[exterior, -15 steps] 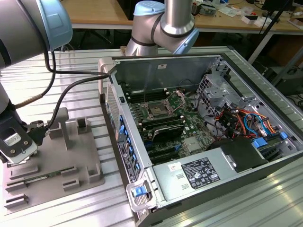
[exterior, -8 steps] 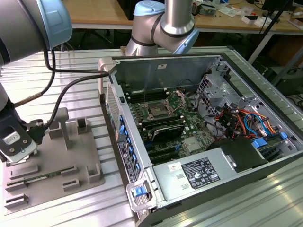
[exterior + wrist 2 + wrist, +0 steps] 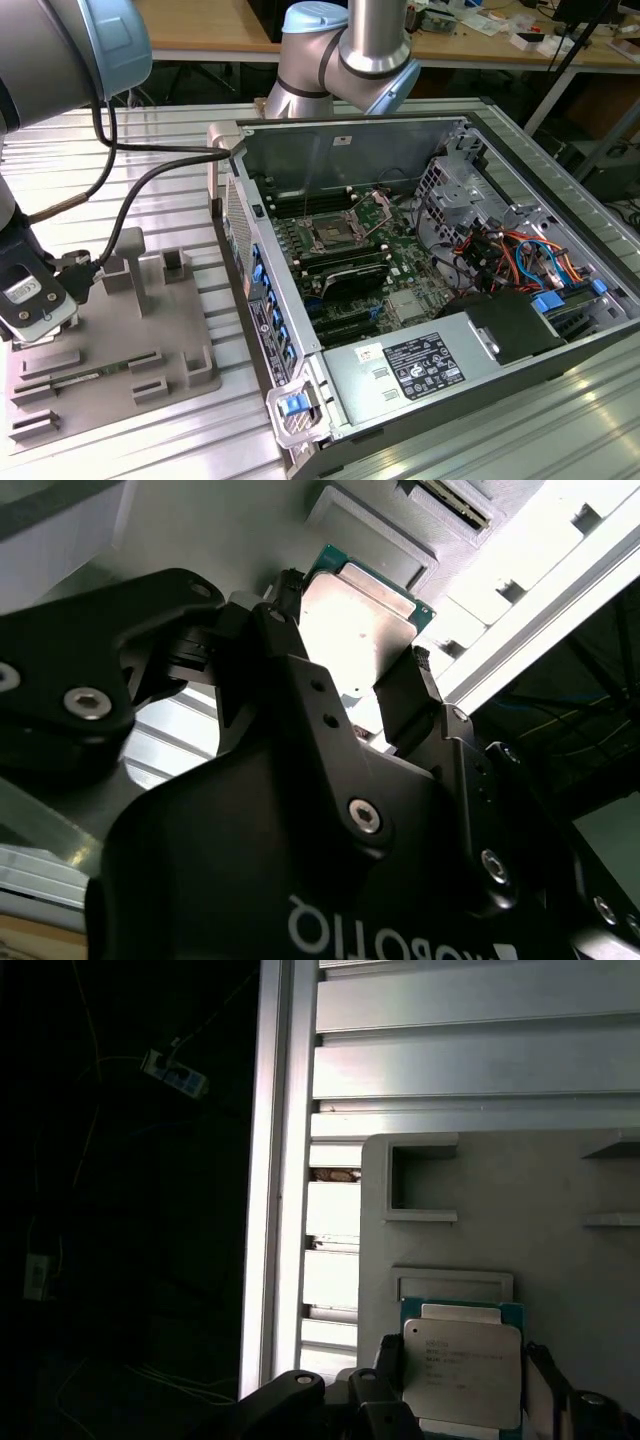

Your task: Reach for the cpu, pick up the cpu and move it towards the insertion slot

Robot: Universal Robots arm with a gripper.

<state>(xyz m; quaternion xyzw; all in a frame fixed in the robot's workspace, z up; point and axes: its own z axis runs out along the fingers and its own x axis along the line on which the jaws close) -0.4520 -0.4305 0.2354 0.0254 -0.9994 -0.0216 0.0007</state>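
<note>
Over the grey plate (image 3: 170, 330), the tool (image 3: 352, 638) pinches the cpu (image 3: 465, 1365) by its edges.

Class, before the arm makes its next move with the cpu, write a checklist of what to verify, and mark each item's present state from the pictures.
1. The gripper straddles the cpu: ok, seen in both wrist views.
2. Grip closed on the cpu: cannot tell.
3. The cpu lifted off the grey plate: not ok, it appears to lie flat on it.
4. The insertion slot unoccupied: ok, its dark centre shows in the exterior view.
5. The computer case open above the slot: ok.
</note>
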